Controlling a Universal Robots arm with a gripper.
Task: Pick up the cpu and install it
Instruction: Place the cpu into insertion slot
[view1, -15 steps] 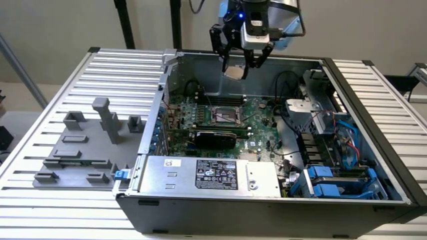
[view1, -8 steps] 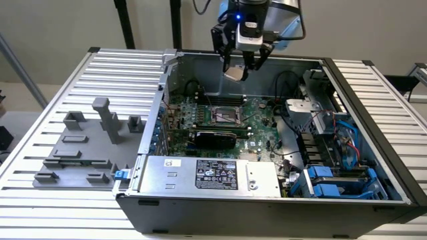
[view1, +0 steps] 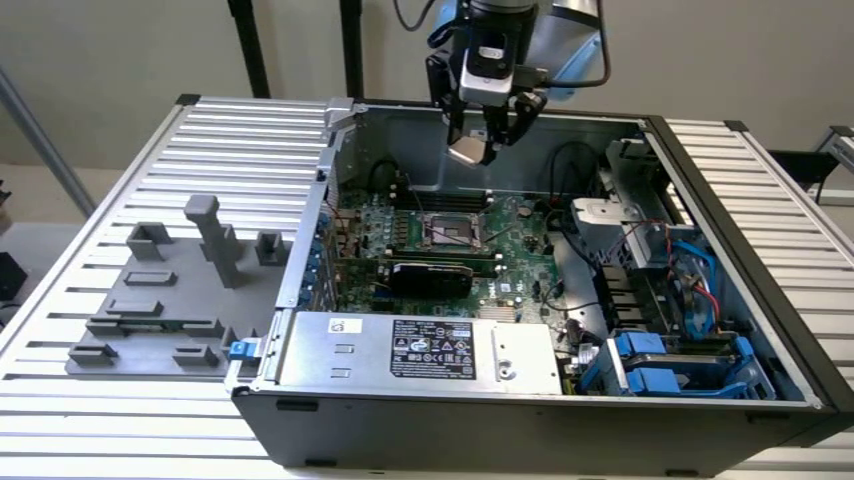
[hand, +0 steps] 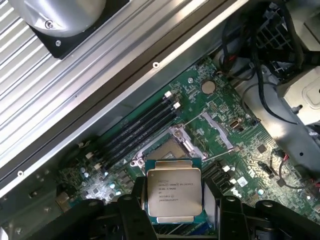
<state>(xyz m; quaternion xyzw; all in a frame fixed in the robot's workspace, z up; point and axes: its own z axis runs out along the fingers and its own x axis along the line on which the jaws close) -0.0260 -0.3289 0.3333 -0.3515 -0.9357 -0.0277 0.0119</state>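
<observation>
The cpu (hand: 173, 193), a flat square chip with a silvery metal top and printed text, hangs between my black fingers (hand: 131, 220). My gripper (view1: 482, 148) is shut on the cpu (view1: 469, 150) and holds it in the air above the rear half of the open computer case. The motherboard socket (view1: 453, 232), a black square in a metal frame, lies lower down on the green board, toward the case middle. In the wrist view the socket (hand: 167, 150) sits just beyond the held chip, its frame swung open.
The open case (view1: 400, 410) has tall walls, a power supply (view1: 420, 352) at the front, and cables and blue drive bays (view1: 667, 365) on the exterior view's right. A grey fixture plate (view1: 167, 300) with upright blocks lies on the ribbed table at the exterior view's left.
</observation>
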